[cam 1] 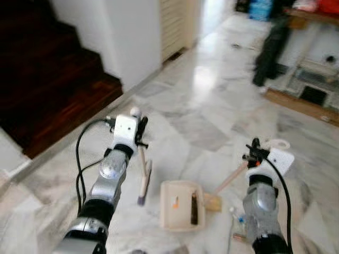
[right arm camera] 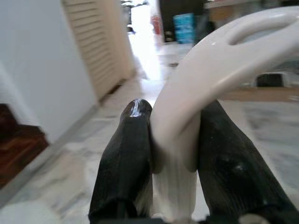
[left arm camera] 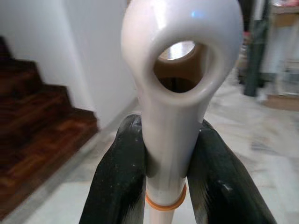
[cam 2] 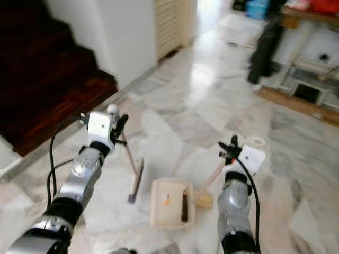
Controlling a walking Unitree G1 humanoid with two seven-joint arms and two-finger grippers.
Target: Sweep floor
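Marble floor [cam 1: 212, 106], pale grey-veined, runs across most of the frame; dark wooden stairs [cam 1: 47, 74] upper left, white wall [cam 1: 132, 37] top centre. Sweep looks partway: beige dustpan [cam 1: 181, 206] sits flat on the floor at lower centre with a small orange scrap and a dark streak of dirt already inside. Small bits of litter [cam 1: 237, 222] lie on the floor at lower right, just beside the right arm, so some pickup is left by my read. Rest of the visible floor looks clean, though the far part is blurred.

Left end effector [cam 1: 141, 133], centre left, is closed tight on the white top of the broom [cam 1: 143, 177] handle; the left wrist view shows both black fingers [left arm camera: 119, 177] pressed against the handle just under its hanging loop. Broom hangs near upright, brush head low, just left of the dustpan, apart from it.

Right end effector [cam 1: 255, 151], lower right, is clamped on the white grip of the dustpan handle [cam 1: 230, 180]; fingers squeeze it from both sides in the right wrist view. Handle slants down left to the pan.
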